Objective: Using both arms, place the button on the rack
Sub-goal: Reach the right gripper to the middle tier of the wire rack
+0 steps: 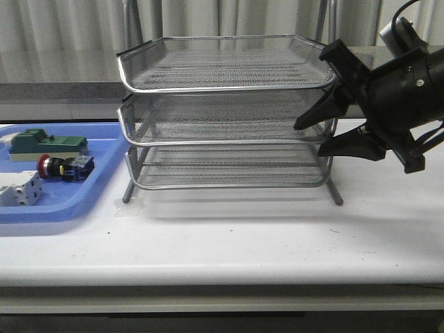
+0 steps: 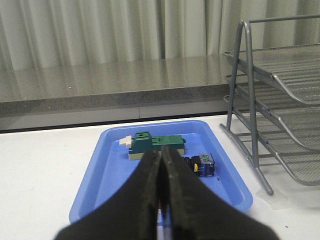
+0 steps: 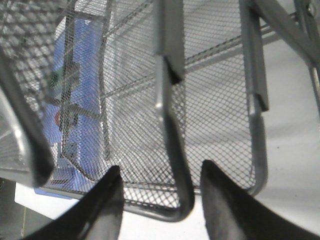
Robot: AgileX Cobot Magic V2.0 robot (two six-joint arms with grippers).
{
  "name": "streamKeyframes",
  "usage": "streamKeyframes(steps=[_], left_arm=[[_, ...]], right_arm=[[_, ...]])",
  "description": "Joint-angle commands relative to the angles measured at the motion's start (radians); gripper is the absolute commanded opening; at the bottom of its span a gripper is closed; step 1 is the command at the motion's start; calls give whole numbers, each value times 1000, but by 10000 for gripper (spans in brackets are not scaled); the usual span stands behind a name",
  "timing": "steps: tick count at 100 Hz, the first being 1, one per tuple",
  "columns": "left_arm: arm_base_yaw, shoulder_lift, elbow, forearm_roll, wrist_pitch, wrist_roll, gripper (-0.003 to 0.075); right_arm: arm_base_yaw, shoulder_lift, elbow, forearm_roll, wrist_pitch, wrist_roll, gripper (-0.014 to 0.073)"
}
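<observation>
Up front we look straight across the table at the rack. Our left wrist cam sits low, looking over the blue tray from nearby. The right wrist cam is jammed against the rack's mesh. All three catch rack and tray.

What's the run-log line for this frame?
button: in blue tray, ungrasped | left gripper: shut, empty | right gripper: open at rack right edge

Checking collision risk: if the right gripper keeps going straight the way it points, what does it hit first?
Likely the rack: the open right gripper points at its right side, fingers straddling a chrome rim in the wrist view. Which tier is unclear.
</observation>
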Motion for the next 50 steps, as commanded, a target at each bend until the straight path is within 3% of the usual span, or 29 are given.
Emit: streamKeyframes(steps=[1, 24, 50], left_arm=[[-9, -32, 32, 0, -81, -7, -20], [-9, -32, 32, 0, -81, -7, -20], [-9, -32, 32, 0, -81, -7, -20]], right_arm=[[1, -33, -30, 73, 56, -18, 253], [1, -33, -28, 66, 55, -34, 65], [10, -33, -9, 2, 59, -34, 51]])
